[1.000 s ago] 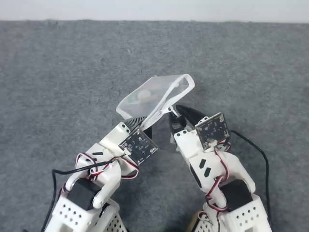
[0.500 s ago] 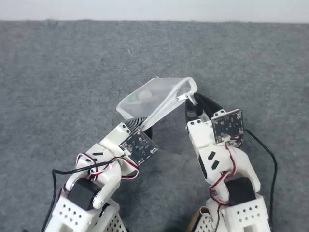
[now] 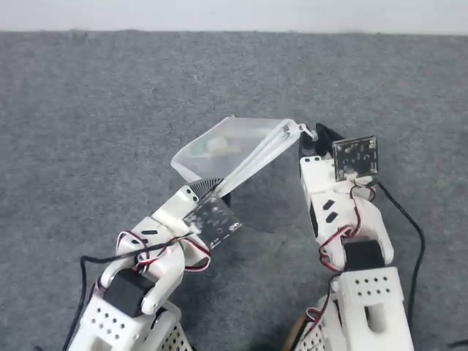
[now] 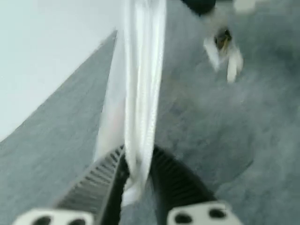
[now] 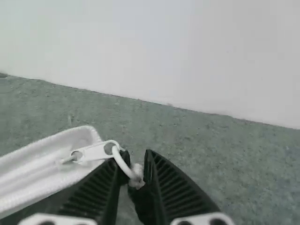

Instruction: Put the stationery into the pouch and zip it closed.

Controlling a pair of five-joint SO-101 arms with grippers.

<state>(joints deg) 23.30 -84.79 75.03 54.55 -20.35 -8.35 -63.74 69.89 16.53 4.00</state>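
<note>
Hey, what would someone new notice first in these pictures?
A translucent white zip pouch hangs stretched above the grey carpeted table between both arms. The left gripper clamps its near end; the right gripper pinches the white zip pull at the far end.

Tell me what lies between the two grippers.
The pouch spans that stretch, one end in the left gripper, its zipper pull in the right gripper, as the high view shows.
</note>
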